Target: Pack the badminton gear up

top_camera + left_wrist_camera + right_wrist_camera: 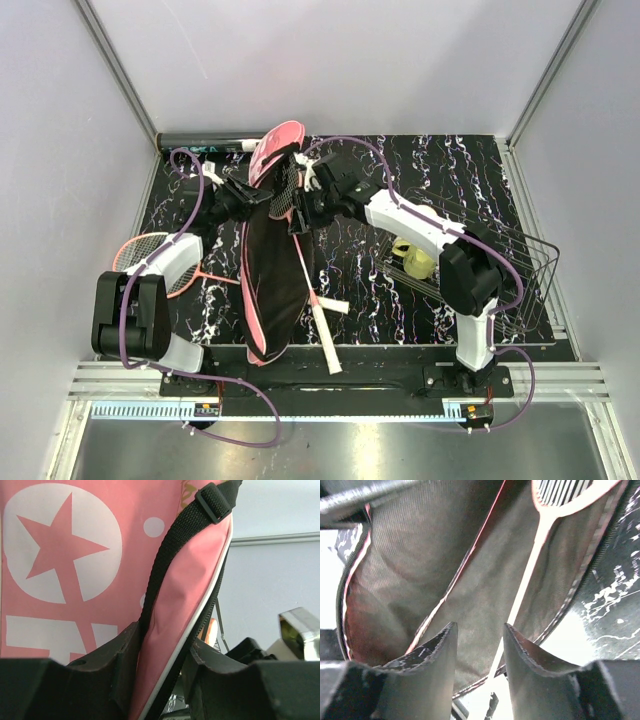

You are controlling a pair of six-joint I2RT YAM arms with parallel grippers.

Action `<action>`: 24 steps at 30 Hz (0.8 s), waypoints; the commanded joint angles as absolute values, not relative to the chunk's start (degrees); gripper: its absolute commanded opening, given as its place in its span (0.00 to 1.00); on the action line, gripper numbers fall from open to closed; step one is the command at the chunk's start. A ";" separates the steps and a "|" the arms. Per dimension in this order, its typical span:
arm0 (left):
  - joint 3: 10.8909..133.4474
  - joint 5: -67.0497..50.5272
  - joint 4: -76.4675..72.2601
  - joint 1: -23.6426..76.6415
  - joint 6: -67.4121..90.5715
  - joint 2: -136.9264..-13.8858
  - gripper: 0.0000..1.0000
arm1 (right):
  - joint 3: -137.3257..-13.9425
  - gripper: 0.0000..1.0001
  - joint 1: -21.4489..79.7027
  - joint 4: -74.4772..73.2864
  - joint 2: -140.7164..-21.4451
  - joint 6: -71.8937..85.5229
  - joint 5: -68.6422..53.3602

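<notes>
- Black marbled desk [390, 290], white walls [300, 60] on 3 sides.
- Racquet cover [272, 270] mid-desk, top end lifted; racquet [325, 335] inside, handle out toward near edge.
- L gripper [160, 650] pinches cover rim; R gripper [480, 635] parted at its mouth.
- Open desk between cover and wire basket [510, 270] at right edge.

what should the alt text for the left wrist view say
A pink racquet cover with a white circle and pink star fills the view, its edge pinched between the black fingers of the left gripper. A black strap with a buckle runs down it.
</notes>
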State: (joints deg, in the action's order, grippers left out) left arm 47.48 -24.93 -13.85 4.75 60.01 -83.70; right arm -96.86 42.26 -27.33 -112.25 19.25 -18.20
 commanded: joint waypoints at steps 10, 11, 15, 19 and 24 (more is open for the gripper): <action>48.16 -29.18 -21.88 5.10 62.49 -84.29 0.00 | -84.99 0.58 41.92 -22.07 -108.28 15.91 -26.28; 48.08 -29.09 -21.88 5.01 62.40 -84.29 0.00 | -84.56 0.58 41.84 -21.89 -108.54 15.73 -26.02; 48.25 -29.27 -21.88 5.27 62.40 -84.55 0.00 | -82.71 0.56 41.92 -18.82 -109.86 15.90 -28.03; 48.34 -29.71 -22.15 5.36 62.49 -84.81 0.00 | -80.51 0.52 41.92 -14.07 -110.74 16.52 -29.00; 48.43 -29.79 -22.15 5.45 62.40 -84.99 0.00 | -79.28 0.48 41.92 -10.64 -112.58 17.05 -28.04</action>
